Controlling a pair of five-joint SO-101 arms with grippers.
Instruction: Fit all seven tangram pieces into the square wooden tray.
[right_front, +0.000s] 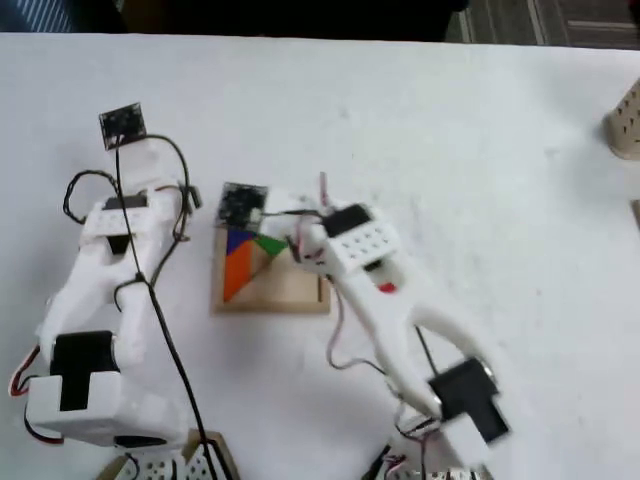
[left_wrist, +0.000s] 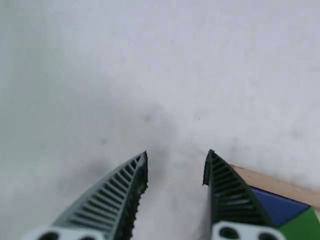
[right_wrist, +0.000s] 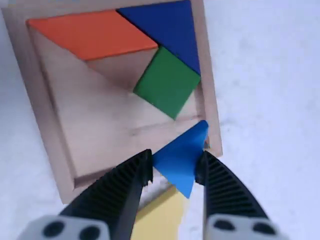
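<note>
My right pincer (right_wrist: 174, 162) is pinching a small blue triangle (right_wrist: 181, 152) between its two dark toothed fingers (right_wrist: 122, 185); the triangle's tip sits over the rim at one corner of the wooden tray (right_wrist: 45, 135), and I cannot tell whether it touches the wood; a yellow piece (right_wrist: 160, 217) lies just outside that rim, partly hidden under the fingers; inside the tray an orange piece (right_wrist: 95, 35) and a large blue triangle (right_wrist: 167, 27) lie along the far side, touching each other, with a green square (right_wrist: 167, 82) set against the blue one; much of the tray floor is bare wood; my left pincer (left_wrist: 175, 170) is spread apart with nothing between its tips, above the white table (right_front: 480, 150) just beside a corner of the tray.
</note>
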